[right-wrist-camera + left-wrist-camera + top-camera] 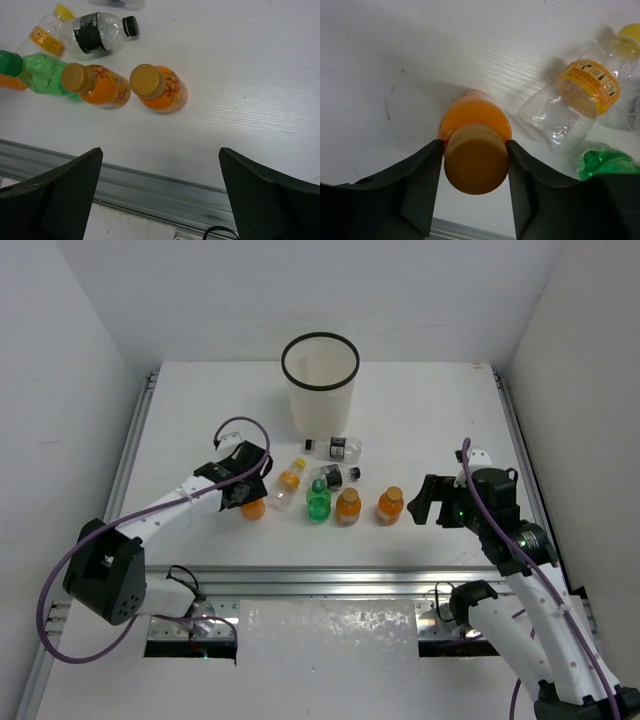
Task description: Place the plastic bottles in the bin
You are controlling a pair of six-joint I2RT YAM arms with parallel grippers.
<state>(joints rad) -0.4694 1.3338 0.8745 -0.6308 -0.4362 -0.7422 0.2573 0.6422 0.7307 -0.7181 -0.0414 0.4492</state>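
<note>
The white bin point(320, 380) stands at the back centre. My left gripper point(245, 492) is shut on the cap of an upright orange bottle point(476, 150), which stands on the table; its fingers point(427, 180) press both sides. Beside it lies a clear bottle with a yellow cap point(580, 100) and a green bottle point(607, 162) stands upright. Two more orange bottles point(162, 89) point(97, 85) stand in a row with the green one point(42, 72). Two clear black-label bottles point(338, 447) point(335, 476) lie in front of the bin. My right gripper point(160, 150) is open and empty, right of the row.
A metal rail point(330, 580) runs along the table's near edge, just under the right gripper. White walls close in the table on the left, back and right. A purple cable point(240, 425) loops over the left arm.
</note>
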